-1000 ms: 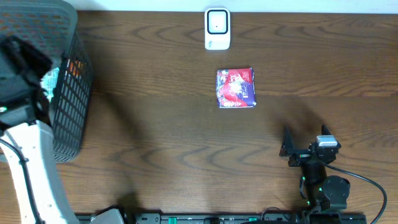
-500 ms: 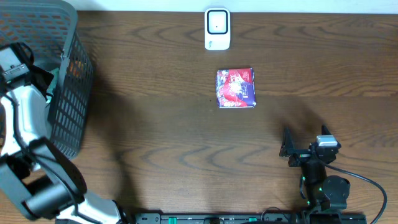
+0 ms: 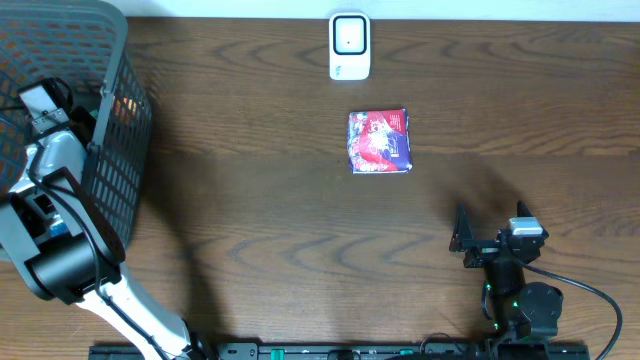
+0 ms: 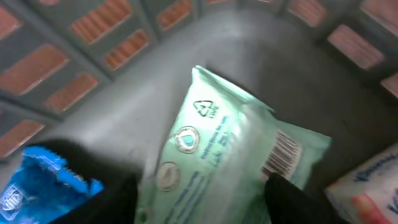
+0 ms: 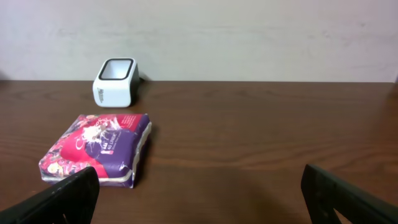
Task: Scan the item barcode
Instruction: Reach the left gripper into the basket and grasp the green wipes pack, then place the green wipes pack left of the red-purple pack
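Lying in basket (image 4: 249, 56): green pack (image 4: 217, 155) w/ barcode (image 4: 280, 155), blue packet (image 4: 37, 183).

The table (image 3: 250, 200) is shown in dark brown wood grain. At twelve o'clock a white scanner (image 3: 349, 45) with a dark window is seen, and at its six o'clock a red-and-purple printed packet (image 3: 379, 141). The mesh basket (image 3: 120, 150) at nine o'clock is coloured grey. Inside it, a mint-green pack (image 4: 230, 155) marked with a black-and-white barcode (image 4: 281, 155) and a blue wrapper (image 4: 37, 180) are seen.
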You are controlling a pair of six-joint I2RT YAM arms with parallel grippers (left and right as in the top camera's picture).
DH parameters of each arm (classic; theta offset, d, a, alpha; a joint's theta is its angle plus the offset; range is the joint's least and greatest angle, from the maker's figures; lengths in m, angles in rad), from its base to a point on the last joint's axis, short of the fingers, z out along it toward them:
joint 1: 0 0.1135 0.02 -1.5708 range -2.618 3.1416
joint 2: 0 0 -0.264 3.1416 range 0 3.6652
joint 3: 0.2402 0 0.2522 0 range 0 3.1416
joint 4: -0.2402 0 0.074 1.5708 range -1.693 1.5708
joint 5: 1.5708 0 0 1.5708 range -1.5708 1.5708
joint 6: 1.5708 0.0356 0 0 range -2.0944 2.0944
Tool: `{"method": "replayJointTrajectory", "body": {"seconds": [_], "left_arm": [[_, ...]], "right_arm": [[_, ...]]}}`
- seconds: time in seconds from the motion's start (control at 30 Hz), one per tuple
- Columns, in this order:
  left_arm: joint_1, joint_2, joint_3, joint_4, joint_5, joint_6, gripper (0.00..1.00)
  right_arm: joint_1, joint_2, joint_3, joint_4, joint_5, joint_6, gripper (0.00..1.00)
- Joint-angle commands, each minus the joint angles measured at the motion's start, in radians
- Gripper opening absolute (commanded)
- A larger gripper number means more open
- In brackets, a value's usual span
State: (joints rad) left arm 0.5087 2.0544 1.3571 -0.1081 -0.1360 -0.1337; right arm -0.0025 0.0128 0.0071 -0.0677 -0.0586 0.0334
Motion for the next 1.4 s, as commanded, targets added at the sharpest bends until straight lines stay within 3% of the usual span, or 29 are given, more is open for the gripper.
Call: {"method": "replayJointTrajectory", "body": {"seconds": [0.0,0.13,0.17,0.3,0.53,0.63,0.83,0.93,1.07,1.17,1.27,1.37], "left_arm": [[-0.001,0.039,0.010,-0.048,0.046,0.059,0.46],[-0.001,0.015,0.010,-0.071,0.047,0.058,0.21],[-0.001,-0.010,0.010,-0.087,0.047,0.058,0.08],[-0.001,-0.138,0.010,-0.115,0.047,0.039,0.07],[-0.002,-0.502,0.010,-0.116,0.066,-0.140,0.07],[-0.002,-0.636,0.010,-0.114,0.160,-0.150,0.07],[-0.072,-0.866,0.010,-0.098,0.438,-0.379,0.07],[-0.175,-0.895,0.010,-0.092,0.499,-0.408,0.07],[-0.440,-0.859,0.006,-0.099,0.498,-0.406,0.07],[-0.609,-0.775,0.006,-0.163,0.430,-0.383,0.07],[-0.713,-0.676,0.006,-0.255,0.311,-0.366,0.07],[-0.802,-0.533,0.006,-0.307,0.287,-0.356,0.07]], "right_arm": [[0.009,-0.003,-0.002,-0.004,0.001,-0.005,0.99],[0.009,-0.003,-0.002,-0.004,0.001,-0.005,0.99],[0.009,-0.003,-0.002,-0.004,0.000,-0.005,0.99],[0.009,-0.003,-0.002,-0.004,0.000,-0.005,0.99],[0.009,-0.003,-0.002,-0.004,0.000,-0.005,0.99],[0.009,-0.003,-0.002,-0.004,0.000,-0.005,0.99],[0.009,-0.003,-0.002,-0.004,0.000,-0.005,0.99],[0.009,-0.003,-0.002,-0.004,0.000,-0.005,0.99],[0.009,-0.003,-0.002,-0.004,0.000,-0.005,0.99],[0.009,-0.003,-0.002,-0.004,0.001,-0.005,0.99],[0.009,-0.003,-0.002,-0.004,0.000,-0.005,0.99],[0.009,-0.003,-0.002,-0.004,0.000,-0.005,0.99]]}}
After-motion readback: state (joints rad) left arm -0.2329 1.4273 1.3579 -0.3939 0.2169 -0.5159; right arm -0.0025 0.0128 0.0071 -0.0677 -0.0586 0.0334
